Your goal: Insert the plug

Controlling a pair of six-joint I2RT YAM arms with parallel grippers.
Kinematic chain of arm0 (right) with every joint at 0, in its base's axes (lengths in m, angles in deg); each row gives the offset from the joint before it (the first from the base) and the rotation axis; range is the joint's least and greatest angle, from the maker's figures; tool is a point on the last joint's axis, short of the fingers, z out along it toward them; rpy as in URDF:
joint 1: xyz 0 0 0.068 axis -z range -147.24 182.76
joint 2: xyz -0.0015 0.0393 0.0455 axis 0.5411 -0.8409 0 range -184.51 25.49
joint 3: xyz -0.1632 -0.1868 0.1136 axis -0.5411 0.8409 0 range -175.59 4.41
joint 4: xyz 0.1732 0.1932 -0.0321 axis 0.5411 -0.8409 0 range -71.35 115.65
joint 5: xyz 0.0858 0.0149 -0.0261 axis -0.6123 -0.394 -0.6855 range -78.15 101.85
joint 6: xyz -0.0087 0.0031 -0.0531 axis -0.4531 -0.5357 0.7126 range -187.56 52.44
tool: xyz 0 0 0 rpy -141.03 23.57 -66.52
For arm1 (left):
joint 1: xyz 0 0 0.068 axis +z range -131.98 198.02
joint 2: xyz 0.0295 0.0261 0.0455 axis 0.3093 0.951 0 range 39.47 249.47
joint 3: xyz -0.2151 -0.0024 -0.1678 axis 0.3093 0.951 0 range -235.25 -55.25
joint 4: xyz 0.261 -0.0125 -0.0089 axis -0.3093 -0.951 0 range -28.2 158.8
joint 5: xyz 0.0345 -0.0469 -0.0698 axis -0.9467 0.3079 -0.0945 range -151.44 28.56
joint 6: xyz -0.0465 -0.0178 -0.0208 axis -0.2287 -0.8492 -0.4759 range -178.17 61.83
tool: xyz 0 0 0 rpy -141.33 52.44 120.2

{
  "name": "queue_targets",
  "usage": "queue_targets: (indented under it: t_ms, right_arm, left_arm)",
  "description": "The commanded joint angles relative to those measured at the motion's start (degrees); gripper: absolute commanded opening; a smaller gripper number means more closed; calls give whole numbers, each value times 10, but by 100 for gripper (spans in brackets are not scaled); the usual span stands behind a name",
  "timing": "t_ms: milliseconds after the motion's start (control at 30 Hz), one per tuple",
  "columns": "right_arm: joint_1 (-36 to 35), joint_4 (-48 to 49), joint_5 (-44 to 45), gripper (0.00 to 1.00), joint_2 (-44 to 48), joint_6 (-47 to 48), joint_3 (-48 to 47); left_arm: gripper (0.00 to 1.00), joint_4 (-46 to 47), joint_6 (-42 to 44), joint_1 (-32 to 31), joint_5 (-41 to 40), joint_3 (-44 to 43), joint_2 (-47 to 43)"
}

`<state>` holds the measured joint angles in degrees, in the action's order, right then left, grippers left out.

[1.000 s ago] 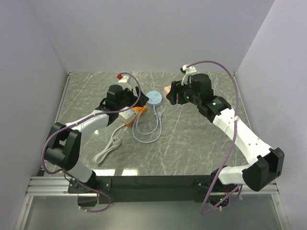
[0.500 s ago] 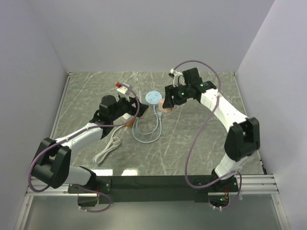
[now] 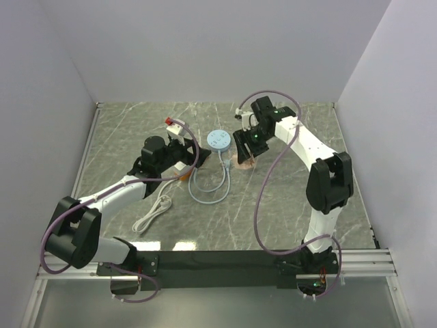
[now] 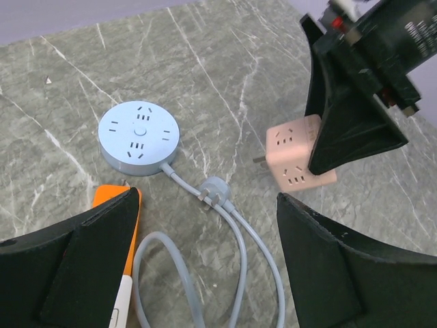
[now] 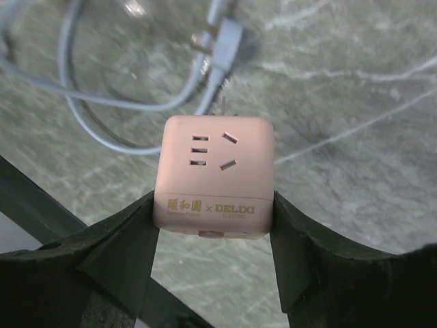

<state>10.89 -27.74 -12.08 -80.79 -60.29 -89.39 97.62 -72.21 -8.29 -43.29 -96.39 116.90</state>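
Observation:
My right gripper is shut on a pink cube socket adapter, one black finger on each side. In the left wrist view the pink cube hangs low over the marble, its metal prongs pointing left. A grey plug lies loose on the table between the cube and a round blue socket hub, joined to the hub by a looped grey cable. My left gripper is open above that cable and holds nothing. From the top view the right gripper sits just right of the hub.
An orange and white power strip lies under my left finger. Its white cord trails toward the near left. White walls close in the table on three sides.
The right arm moved almost straight down, bringing the pink cube from above the hub's right side to low beside the grey plug. The left gripper drew back slightly toward the near left.

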Motion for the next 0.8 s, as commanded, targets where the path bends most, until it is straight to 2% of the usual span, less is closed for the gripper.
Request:
queue_targets:
  t_ms: [0, 367, 767]
  right_arm:
    - [0, -76, 27, 37, -27, 33, -37]
    - [-20, -105, 77, 41, -84, 31, -59]
    - [-51, -159, 125, 50, -191, 26, -164]
  left_arm:
    - [87, 6, 16, -2, 1, -2, -6]
    - [88, 0, 21, -3, 3, -4, 3]
    - [88, -4, 22, -3, 7, -5, 2]
